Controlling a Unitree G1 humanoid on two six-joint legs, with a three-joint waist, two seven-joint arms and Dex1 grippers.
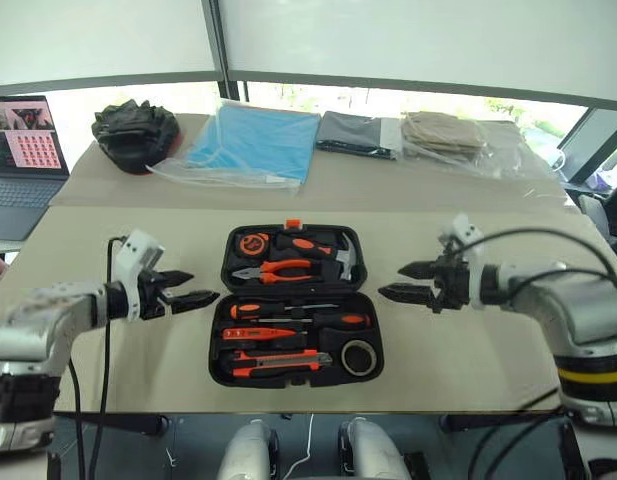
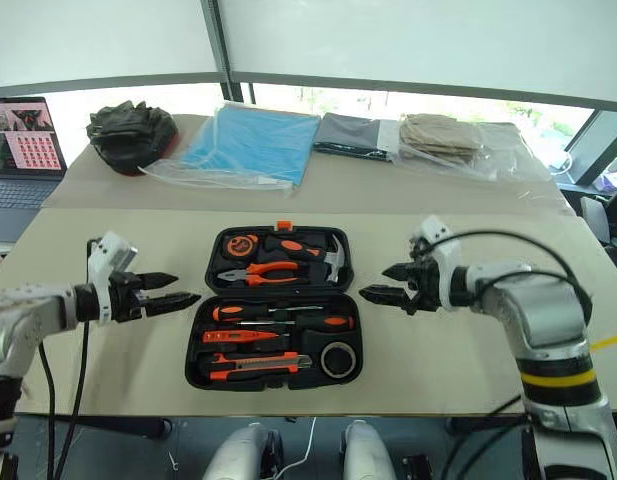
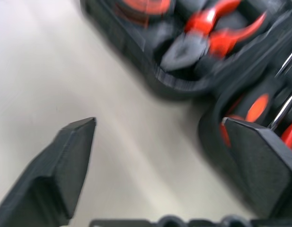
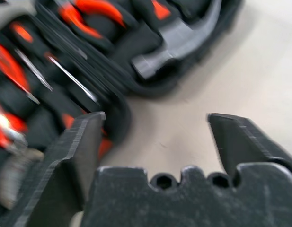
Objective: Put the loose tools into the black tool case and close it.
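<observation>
Black tool case (image 1: 297, 305) open — tools inside

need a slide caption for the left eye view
Open tool case with tools seated, flanked by the open left gripper and right gripper.

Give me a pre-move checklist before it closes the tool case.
1. Loose tools seated in the black tool case: ok; the screwdrivers, utility knife and tape roll lie in the near half.
2. Pliers and hammer sit in the far half: ok.
3. Nothing sticking up above the slots: cannot tell.
4. Left gripper open, empty, beside the case: ok.
5. Right gripper open, empty, beside the case: ok.
6. Case closed: not ok, both halves lie flat open.
</observation>
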